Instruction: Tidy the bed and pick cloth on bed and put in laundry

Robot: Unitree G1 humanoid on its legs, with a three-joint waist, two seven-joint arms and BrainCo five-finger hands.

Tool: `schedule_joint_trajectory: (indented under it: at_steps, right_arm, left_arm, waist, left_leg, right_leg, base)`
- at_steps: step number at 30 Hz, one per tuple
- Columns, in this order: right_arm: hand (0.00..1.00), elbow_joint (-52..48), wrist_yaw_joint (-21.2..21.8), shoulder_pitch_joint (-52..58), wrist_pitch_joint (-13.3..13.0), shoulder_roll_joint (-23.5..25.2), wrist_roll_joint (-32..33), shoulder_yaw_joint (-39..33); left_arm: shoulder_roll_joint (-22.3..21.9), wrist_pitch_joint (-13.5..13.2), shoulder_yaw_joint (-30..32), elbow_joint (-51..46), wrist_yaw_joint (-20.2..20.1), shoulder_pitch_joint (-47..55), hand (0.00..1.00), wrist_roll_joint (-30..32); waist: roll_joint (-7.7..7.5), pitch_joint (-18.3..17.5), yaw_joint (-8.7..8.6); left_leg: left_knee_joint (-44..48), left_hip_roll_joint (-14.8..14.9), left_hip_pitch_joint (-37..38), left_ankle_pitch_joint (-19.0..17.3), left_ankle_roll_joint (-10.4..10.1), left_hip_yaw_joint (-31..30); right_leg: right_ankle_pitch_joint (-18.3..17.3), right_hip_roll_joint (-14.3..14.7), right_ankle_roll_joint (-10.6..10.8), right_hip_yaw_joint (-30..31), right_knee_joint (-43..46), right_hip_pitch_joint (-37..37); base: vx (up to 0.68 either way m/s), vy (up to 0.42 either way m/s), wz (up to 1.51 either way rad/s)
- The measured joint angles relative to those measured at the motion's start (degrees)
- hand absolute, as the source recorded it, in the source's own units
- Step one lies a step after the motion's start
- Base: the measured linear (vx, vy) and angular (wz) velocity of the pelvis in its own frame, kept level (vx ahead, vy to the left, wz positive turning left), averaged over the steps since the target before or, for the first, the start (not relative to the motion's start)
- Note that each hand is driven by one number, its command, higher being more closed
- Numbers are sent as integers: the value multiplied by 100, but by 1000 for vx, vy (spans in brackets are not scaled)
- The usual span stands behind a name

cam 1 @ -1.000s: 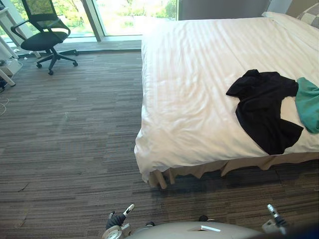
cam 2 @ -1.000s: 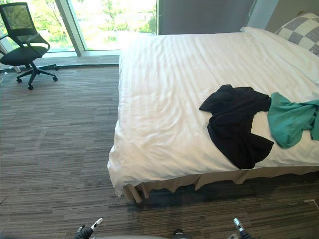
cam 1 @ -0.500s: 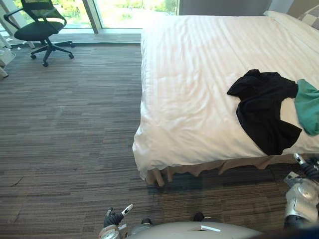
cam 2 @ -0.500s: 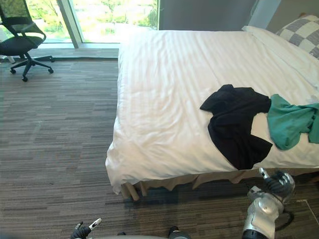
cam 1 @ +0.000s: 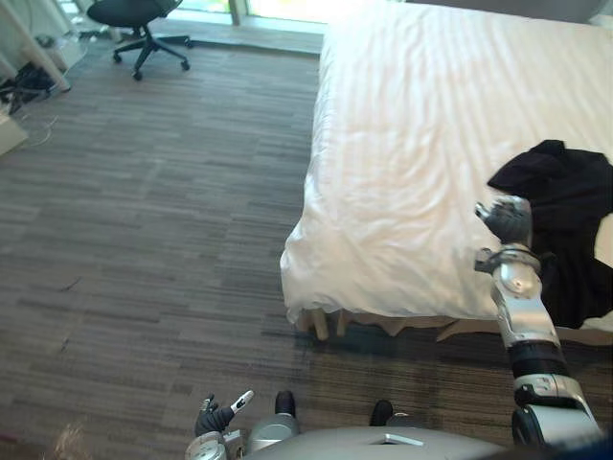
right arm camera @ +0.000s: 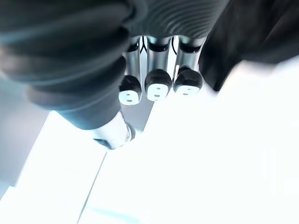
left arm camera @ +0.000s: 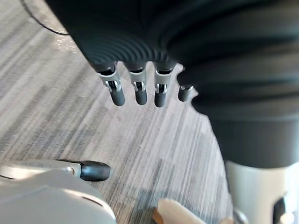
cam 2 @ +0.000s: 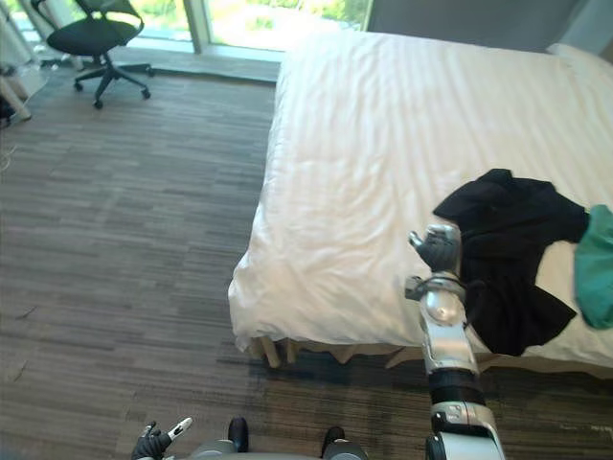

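Task barely begun, by my read. Black cloth lies crumpled on the bed near its foot-side edge, hanging a bit over that edge. Teal cloth is just beside it on the far right, touching or near-touching; can't tell which. Neither cloth is lifted and neither is in a hand. Right hand is raised over the bed's near edge, just beside the black cloth's left margin and apart from it as far as I can see, with white sheet under it. Its fingers are curled shut, side by side, clamped on nothing; the wrist view has dark cloth just past the tips. Left hand hangs low by the body over the carpet, its fingers straight and slack, thumb apart, empty. The bed sheet looks mostly flat, with mild wrinkles at the near corner, so tidying seems minor or undone; hard to judge. Chair is well apart at the far left, not relevant. Left to do: close the right hand on the black cloth, lift it, carry it to the laundry, then the same for the teal one, then smooth the sheet. I can't tell where the laundry goes. The step in hand reads as a swing of the right hand up and left, away from the black cloth.
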Motion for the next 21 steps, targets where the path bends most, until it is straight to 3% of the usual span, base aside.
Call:
schedule_joint_trajectory:
  at_steps: [3,7,10,16,21]
  right_arm:
    - [100,211,150,-583,-88,54,168,479]
    - [100,423,251,-1347,-129,59,611,745]
    - [100,652,268,-1913,-149,75,784,878]
    - [100,957,244,-2754,-176,84,1139,874]
    - [100,1657,89,-3911,-177,69,1315,877]
  left_arm:
    - [12,-86,-45,-101,3,-35,0,-42]
    - [29,-94,-100,-160,36,-309,0,-75]
    - [105,-119,-294,-240,96,-462,0,-62]
    - [182,-196,-530,-360,122,-800,0,-52]
    - [300,-227,-803,-486,222,-1240,0,-130]
  waist:
    - [-15,212,47]
    - [-27,516,310]
    - [-28,728,394]
    - [-51,1138,665]
    - [-51,1708,877]
  left_leg:
    - [2,-55,-202,109,25,-321]
    - [5,-84,-556,267,20,-742]
    - [81,-131,-808,336,20,-1053]
    - [192,-167,-1272,470,5,-1390]
    - [635,-225,-1942,487,-9,-1581]
  right_leg:
    - [15,-45,21,-262,-39,9]
    - [13,-83,19,-606,68,-152]
    - [-9,-125,6,-872,150,-218]
    - [-71,-211,12,-1166,396,-521]
    - [-242,-347,-56,-1319,877,-1044]
  base:
    - [5,-1,58]
    - [-23,-5,54]
    - [-36,-3,58]
    - [-44,2,37]
    - [-104,24,22]
